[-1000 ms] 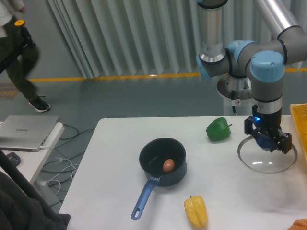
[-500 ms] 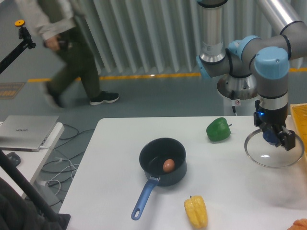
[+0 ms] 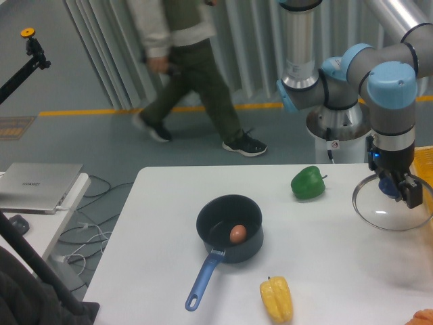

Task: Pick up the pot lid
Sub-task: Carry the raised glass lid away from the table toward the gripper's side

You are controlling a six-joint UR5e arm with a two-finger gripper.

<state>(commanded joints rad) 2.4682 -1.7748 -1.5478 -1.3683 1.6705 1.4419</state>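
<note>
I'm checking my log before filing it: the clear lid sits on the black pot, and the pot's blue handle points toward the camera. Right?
Not quite. The camera view shows the clear lid held by the gripper, off to the right of the black pot. The blue handle does point toward the camera.

A robotics lab, judging by the mounted arm [image 3: 308, 51] and floor cables [image 3: 95, 233].

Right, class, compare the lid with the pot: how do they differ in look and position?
The lid is see-through, while the pot is dark and opaque.
The lid has a short blue knob; the pot has a long blue handle.
The gripper holds the lid raised, while the pot stands on the table.
Both are round.
</note>
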